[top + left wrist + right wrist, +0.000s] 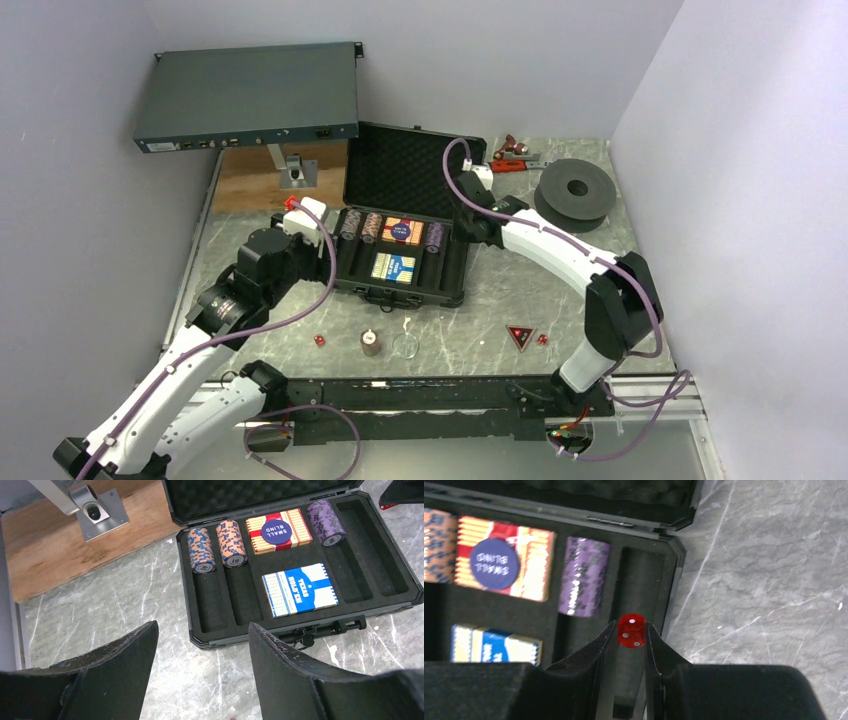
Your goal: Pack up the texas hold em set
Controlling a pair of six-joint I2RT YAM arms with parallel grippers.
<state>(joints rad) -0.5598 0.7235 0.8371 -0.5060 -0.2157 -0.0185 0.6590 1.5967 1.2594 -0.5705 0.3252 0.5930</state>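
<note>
The black case [456, 285] lies open at mid table, lid up. It holds three chip stacks [201, 550], a red card deck [295, 527] with a "small blind" button on it, and a blue deck [300, 589]. My right gripper [631, 630] is shut on a small red die [631, 629], held over the case's rightmost slot beside the purple chips [581, 577]. My left gripper [202, 625] is open and empty over the table just off the case's front left corner. A chip stack [370, 343], a red die [320, 341], the triangular marker [519, 336] and another die [543, 340] lie in front.
A grey-blue rack unit [250, 95] stands at the back left above a wooden board [255, 180] with a metal bracket [95, 512]. A black spool [573, 193] and a red tool [515, 155] sit at the back right. A clear round disc [405, 346] lies near the front.
</note>
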